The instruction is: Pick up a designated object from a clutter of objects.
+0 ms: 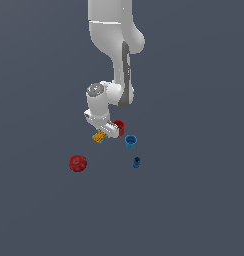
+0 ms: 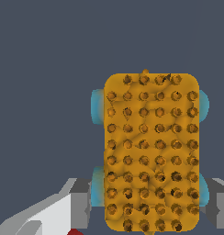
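Yellow-orange block (image 2: 151, 151): studded oblong piece with light-blue wheel-like knobs at its sides; in the wrist view it fills the space between the two grey fingers (image 2: 81, 202). In the exterior view it shows just below the gripper (image 1: 101, 135), at the middle of the dark floor.
Tool state: the gripper straddles the block, one finger at each long side; whether the pads already press on it cannot be told from either view.
Step in hand: judged to be the closing of the fingers on the block, or the first moment of the lift.
Good practice: close squarely across the short width, so that the pads meet the flat flanks and not the rounded knobs; lift straight up only once the hold is firm.
Red cup (image 1: 119, 126): just beside the gripper, on the exterior view's right; a sideways drift in the lift could knock it.
Blue cup (image 1: 131, 140): near, further to the exterior view's right.
Dark-blue piece (image 1: 136, 162): apart from the block, no hindrance.
Red ball (image 1: 78, 163): well apart, on the exterior view's left.
Risk: the bumpy top gives poor purchase; the grip belongs on the sides.
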